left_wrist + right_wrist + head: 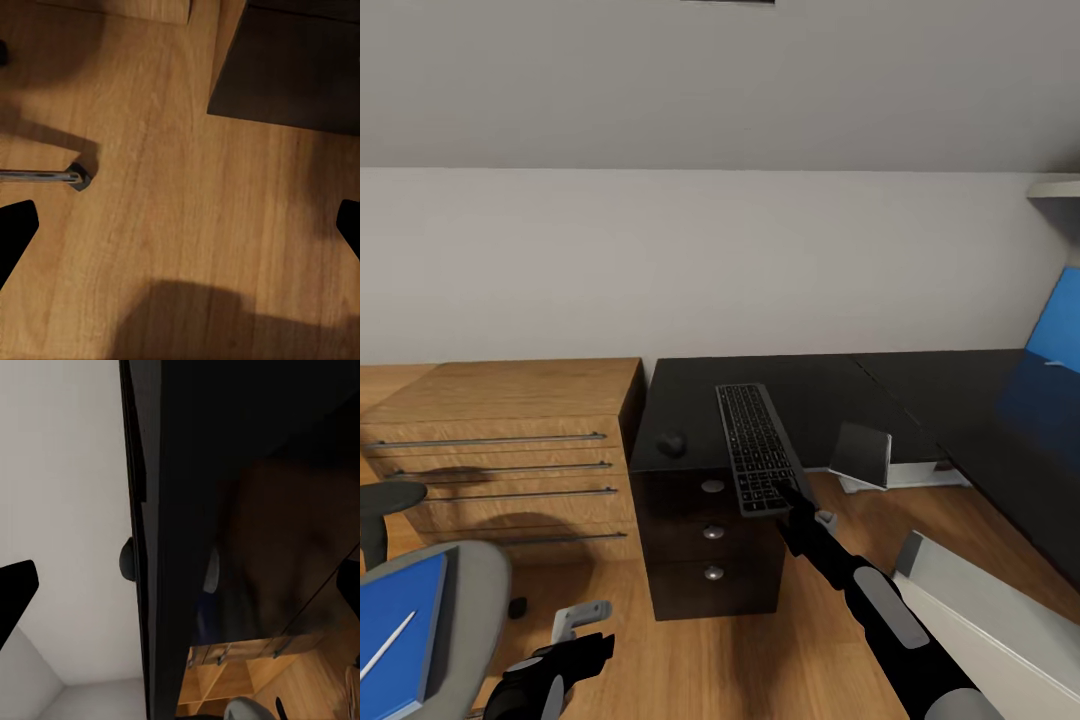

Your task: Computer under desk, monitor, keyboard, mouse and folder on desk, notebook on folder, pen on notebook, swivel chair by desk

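The right claw [792, 497] sat at the near end of the keyboard [756, 446], which overhung the desk [830, 395] edge; whether it pinched the keyboard could not be told. The mouse [673, 442] lay beyond it, toward the left arm's side. Best was a slow, level push further onto the desk, clear of the mouse, while the left claw [575, 645] hung wide open and empty over the floor [180, 225].

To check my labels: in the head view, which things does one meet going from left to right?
Blue folder on the swivel chair → wooden drawer chest → mouse → keyboard → blue monitor.
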Tool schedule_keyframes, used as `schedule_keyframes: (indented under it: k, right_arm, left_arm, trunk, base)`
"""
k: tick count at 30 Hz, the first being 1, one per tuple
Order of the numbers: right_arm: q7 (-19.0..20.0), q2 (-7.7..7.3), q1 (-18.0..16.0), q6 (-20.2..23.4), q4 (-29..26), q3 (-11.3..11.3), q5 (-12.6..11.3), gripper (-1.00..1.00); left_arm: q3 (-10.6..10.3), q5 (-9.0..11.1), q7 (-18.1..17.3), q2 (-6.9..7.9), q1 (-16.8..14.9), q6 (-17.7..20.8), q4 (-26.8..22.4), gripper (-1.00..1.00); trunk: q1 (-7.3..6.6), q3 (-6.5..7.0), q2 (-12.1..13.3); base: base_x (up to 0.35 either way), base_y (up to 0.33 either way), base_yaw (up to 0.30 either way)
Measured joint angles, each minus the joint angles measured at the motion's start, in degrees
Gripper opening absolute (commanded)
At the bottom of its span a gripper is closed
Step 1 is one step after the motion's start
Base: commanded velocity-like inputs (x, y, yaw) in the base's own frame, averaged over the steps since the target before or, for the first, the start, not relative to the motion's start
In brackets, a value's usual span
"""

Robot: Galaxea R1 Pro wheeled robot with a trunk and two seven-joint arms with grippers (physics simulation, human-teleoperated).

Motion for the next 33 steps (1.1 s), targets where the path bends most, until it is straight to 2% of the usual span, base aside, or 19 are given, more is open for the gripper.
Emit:
schedule_keyframes:
  k: [11, 12, 25, 33]
  right_arm:
    - [0.0, 0.0, 0.0, 0.0, 0.0, 0.0, 0.0, 1.0]
    - [0.0, 0.0, 0.0, 0.0, 0.0, 0.1, 0.0, -1.0]
    - [-0.4, 0.01, 0.0, 0.0, 0.0, 0.1, -0.1, -1.0]
    - [-0.2, -0.08, 0.0, 0.1, -0.5, 0.0, 0.0, -1.0]
  left_arm:
    - [0.0, 0.0, 0.2, 0.0, 0.0, 0.0, 0.0, 1.0]
    - [0.0, 0.0, 0.2, 0.0, 0.0, 0.0, 0.0, 1.0]
    - [0.0, 0.0, 0.0, 0.0, 0.0, 0.0, 0.0, 1.0]
    - [-0.2, -0.1, -0.1, -0.04, 0.0, 0.0, 0.1, 1.0]
  trunk:
    - [0.0, 0.0, 0.0]
    - [0.0, 0.0, 0.0]
    - [0.0, 0.0, 0.0]
    - [-1.75, 1.43, 3.2]
  base:
    - [0.001, 0.001, 0.0]
    - [0.0, 0.0, 0.0]
    - [0.0, 0.0, 0.0]
    - [0.0, 0.0, 0.0]
